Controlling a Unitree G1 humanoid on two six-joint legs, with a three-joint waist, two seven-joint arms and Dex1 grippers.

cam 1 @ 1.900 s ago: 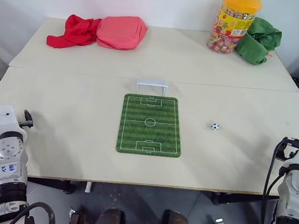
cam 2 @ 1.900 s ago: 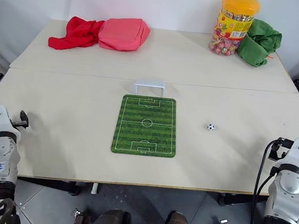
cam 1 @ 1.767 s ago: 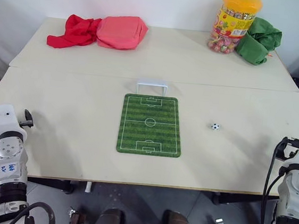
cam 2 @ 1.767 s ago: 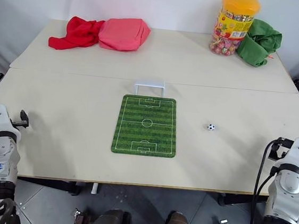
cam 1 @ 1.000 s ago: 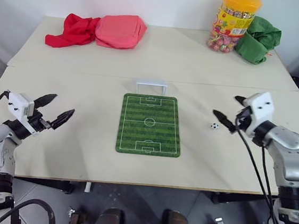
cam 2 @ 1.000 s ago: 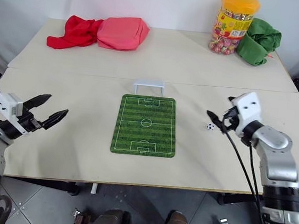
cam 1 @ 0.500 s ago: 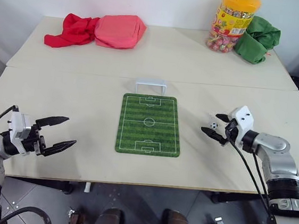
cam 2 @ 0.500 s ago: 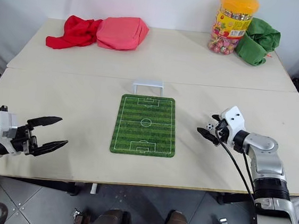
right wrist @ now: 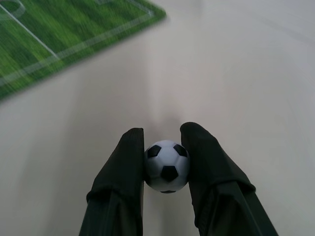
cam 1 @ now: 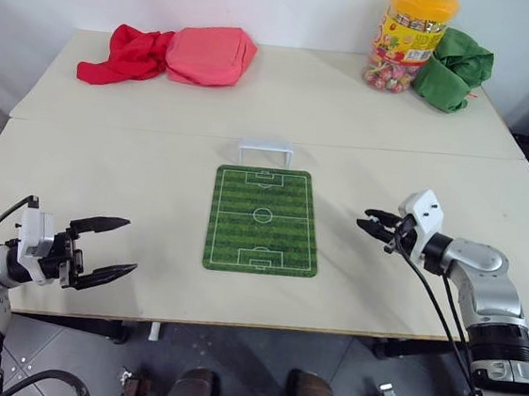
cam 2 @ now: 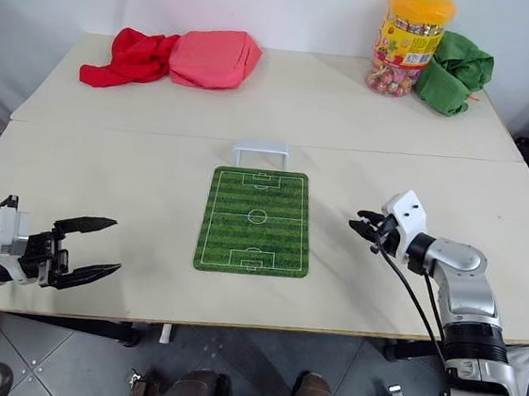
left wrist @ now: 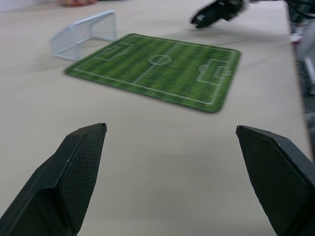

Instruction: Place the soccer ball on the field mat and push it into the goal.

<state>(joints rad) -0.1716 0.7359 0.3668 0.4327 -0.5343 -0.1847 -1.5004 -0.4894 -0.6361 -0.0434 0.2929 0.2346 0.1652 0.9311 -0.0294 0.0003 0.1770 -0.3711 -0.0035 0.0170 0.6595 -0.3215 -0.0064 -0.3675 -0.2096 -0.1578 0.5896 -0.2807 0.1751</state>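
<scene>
The right gripper (right wrist: 165,147) is pinching the soccer ball (right wrist: 167,165) between its two black fingers (right wrist: 125,167), one pad pressing on each side of the ball, above the pale table (cam 1: 153,177) just to the right of the field mat (cam 1: 264,220). In the head views this gripper (cam 1: 368,219) is sitting right of the mat's middle, with its fingertips pointing left toward the mat and not reaching over its edge. The mat is lying flat in the middle of the near table, with its long sides running from near to far. The goal (cam 1: 266,151) is standing upright on the table, touching or just beyond the mat's far short edge, with its opening facing the mat. The left gripper (cam 1: 108,250) is hovering at the near left, well apart from the mat, with its jaws spread wide and nothing between them. On the far side of the table, a red cloth (cam 1: 119,53) is lying at the left, touching a pink pouch (cam 1: 210,54) to its right, while a candy jar (cam 1: 410,37) with an orange lid is standing at the right, beside a green cloth (cam 1: 453,67).
</scene>
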